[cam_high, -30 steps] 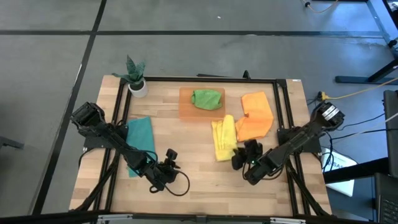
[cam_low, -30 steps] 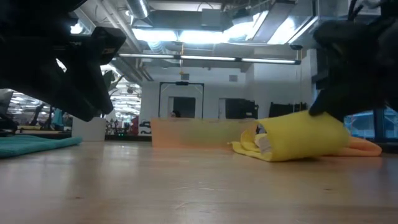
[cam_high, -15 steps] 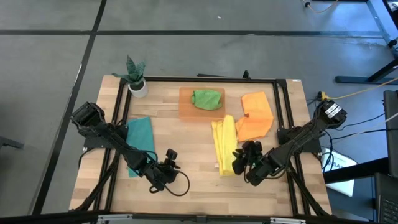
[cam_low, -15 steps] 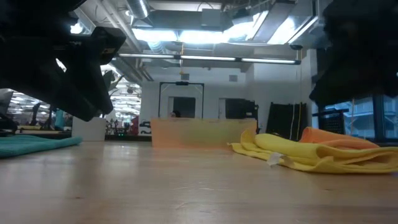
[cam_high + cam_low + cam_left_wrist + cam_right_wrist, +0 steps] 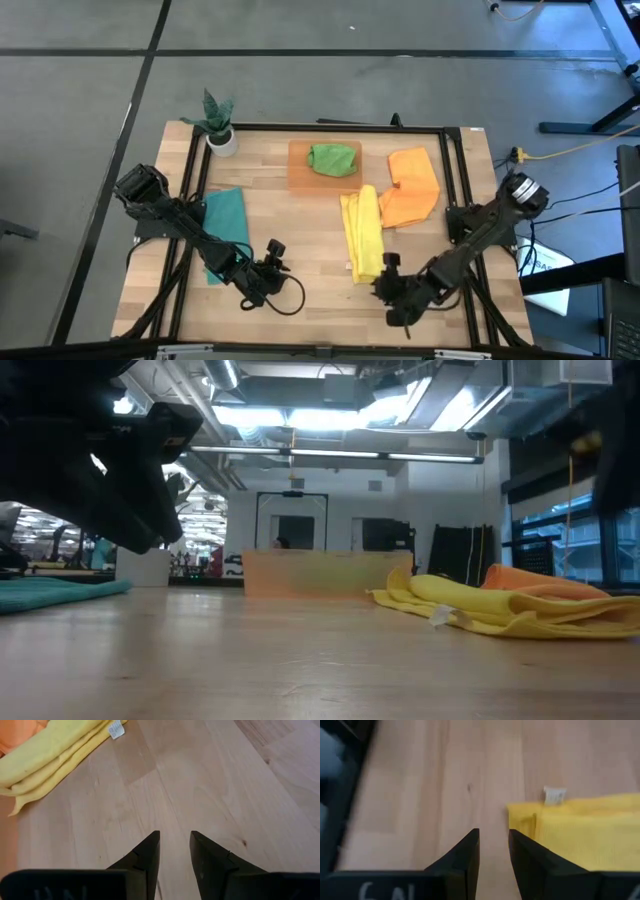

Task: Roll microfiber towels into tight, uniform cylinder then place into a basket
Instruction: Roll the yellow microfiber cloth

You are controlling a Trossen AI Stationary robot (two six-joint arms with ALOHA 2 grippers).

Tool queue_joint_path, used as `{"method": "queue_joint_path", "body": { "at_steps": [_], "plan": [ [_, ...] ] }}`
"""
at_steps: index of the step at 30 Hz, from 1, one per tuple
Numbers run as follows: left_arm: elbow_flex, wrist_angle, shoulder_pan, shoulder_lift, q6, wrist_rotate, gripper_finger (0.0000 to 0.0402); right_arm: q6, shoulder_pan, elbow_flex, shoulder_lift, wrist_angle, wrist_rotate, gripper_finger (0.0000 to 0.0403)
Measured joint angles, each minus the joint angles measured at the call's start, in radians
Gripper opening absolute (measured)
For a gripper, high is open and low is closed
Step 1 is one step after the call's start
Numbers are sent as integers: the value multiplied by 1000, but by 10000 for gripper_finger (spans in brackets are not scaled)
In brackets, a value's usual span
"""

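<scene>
Near the front edge of the surface [image 5: 300,330], the right tool [image 5: 388,290] hangs just off the near end of the yellow towel [image 5: 364,238], its two fingers a narrow gap apart and pinching nothing; the right wrist view shows bare wood between them and the towel's corner with its white tag [image 5: 554,795] just ahead. We judge the step in hand to be the start of rolling this towel, which lies flat and long, unrolled. The next move calls for taking the near hem squarely and turning it over evenly, so that the roll forms tight. The left tool [image 5: 276,270] waits at the front left, its fingers slightly parted and empty. One green towel [image 5: 333,158] already sits in the basket [image 5: 298,178] at the back; the orange towels [image 5: 412,185] lie touching the yellow one, and the teal towel [image 5: 225,230] lies flat at the left, near the potted plant [image 5: 218,125]. We cannot tell how neatly the green towel is rolled, nor how many orange towels are stacked. The low view cuts off the right tool and shows the basket only as a pale band.
</scene>
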Motion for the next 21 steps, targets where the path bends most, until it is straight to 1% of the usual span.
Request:
{"method": "queue_joint_path", "body": {
  "at_steps": [6, 11, 16, 21],
  "plan": [
    [0, 3, 0, 0, 0, 0, 98, -80, -34, 0, 99, -11, -82, 106],
    [0, 3, 0, 0, 0, 0, 98, -115, -43, -1, 114, -55, -75, 106],
    [0, 3, 0, 0, 0, 0, 98, -95, -43, -1, 113, -122, -75, 106],
    [0, 3, 6, 0, 0, 0, 98, -85, -43, -1, 113, -149, -21, 106]
  ]
}}
